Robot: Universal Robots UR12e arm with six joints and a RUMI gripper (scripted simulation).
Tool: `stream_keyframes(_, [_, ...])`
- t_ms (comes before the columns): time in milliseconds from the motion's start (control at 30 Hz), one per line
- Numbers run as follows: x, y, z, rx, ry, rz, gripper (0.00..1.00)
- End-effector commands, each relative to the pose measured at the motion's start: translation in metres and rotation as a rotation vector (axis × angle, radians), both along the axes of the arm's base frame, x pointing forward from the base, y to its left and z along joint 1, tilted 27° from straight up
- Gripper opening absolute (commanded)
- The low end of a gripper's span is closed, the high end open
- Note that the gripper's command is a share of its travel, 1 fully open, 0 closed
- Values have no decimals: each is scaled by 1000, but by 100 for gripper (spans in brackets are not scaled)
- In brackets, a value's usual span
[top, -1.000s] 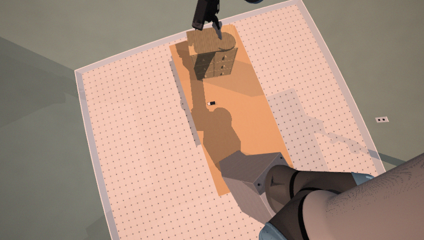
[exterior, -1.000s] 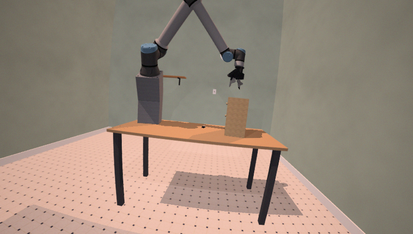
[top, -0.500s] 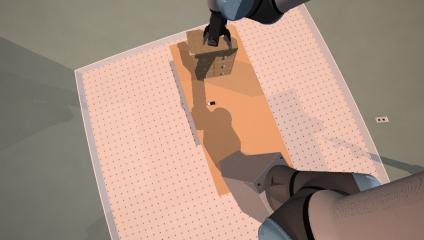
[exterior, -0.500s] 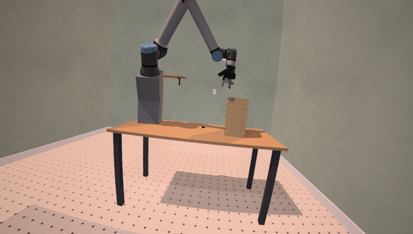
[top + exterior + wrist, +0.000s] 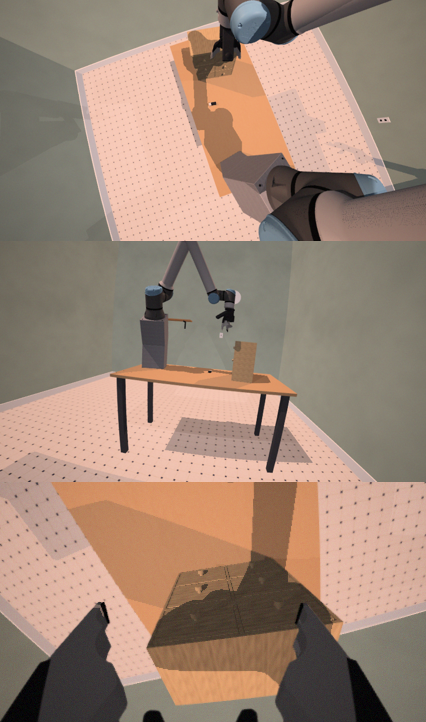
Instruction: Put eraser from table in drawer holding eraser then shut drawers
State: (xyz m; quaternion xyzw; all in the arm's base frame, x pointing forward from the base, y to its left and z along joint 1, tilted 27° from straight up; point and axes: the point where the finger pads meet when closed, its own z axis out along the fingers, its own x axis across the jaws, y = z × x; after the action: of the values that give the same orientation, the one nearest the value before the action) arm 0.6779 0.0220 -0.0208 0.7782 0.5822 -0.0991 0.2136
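Observation:
The wooden chest [image 5: 244,361] stands upright at the far end of the table, also in the overhead view [image 5: 213,64] and the wrist view [image 5: 240,632]. Its front shows two columns of drawers with small knobs, all shut as far as I can tell. The small black and white eraser [image 5: 211,103] lies on the table top between the chest and the arm's base; it also shows in the side view [image 5: 210,371]. My gripper [image 5: 226,326] is open and empty, hanging in the air above the chest's front side; it also shows in the overhead view [image 5: 225,53] and the wrist view [image 5: 200,614].
The grey pedestal [image 5: 153,341] of the arm stands at the near end of the orange table [image 5: 203,378]. A small wooden shelf [image 5: 180,320] juts from the wall behind it. The arm's shadow falls across the chest and table.

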Motion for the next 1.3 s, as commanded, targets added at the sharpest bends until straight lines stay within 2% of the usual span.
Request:
stream_keyframes(0, [-34, -9, 0, -5, 30, 93, 100])
stream_keyframes(633, [-98, -22, -1, -23, 97, 241, 100])
stream_keyframes(1267, [-126, -27, -2, -32, 126, 304, 100])
